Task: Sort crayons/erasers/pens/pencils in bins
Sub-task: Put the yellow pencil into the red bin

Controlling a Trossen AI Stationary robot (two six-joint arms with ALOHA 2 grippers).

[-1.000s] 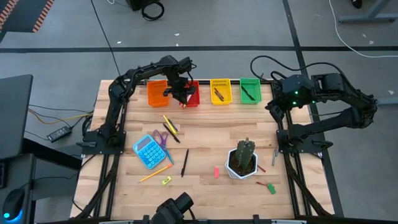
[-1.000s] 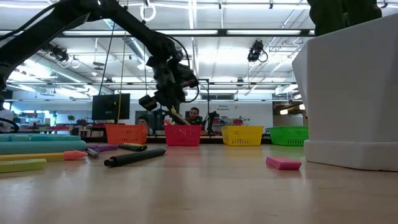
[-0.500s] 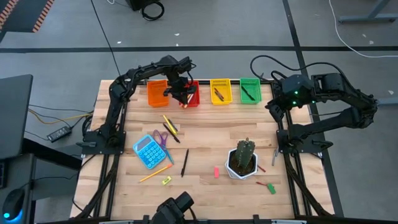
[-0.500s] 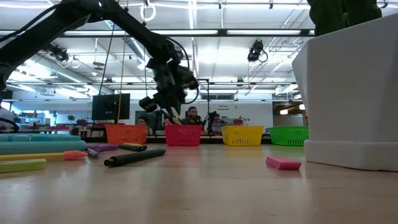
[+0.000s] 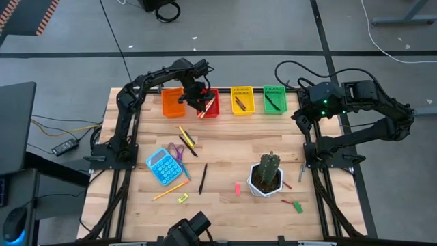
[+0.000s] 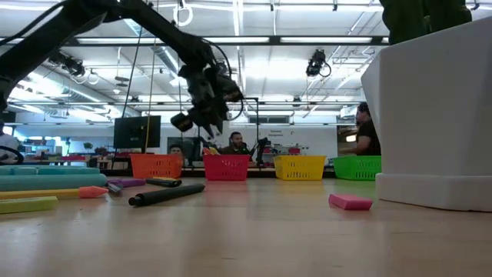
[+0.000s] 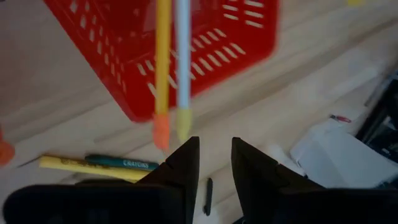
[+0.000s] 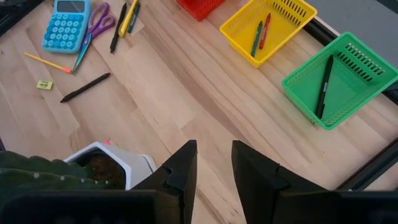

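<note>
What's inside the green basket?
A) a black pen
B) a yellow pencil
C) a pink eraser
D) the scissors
A: the right wrist view shows a single black pen lying in the green basket, with nothing else in it.
</note>
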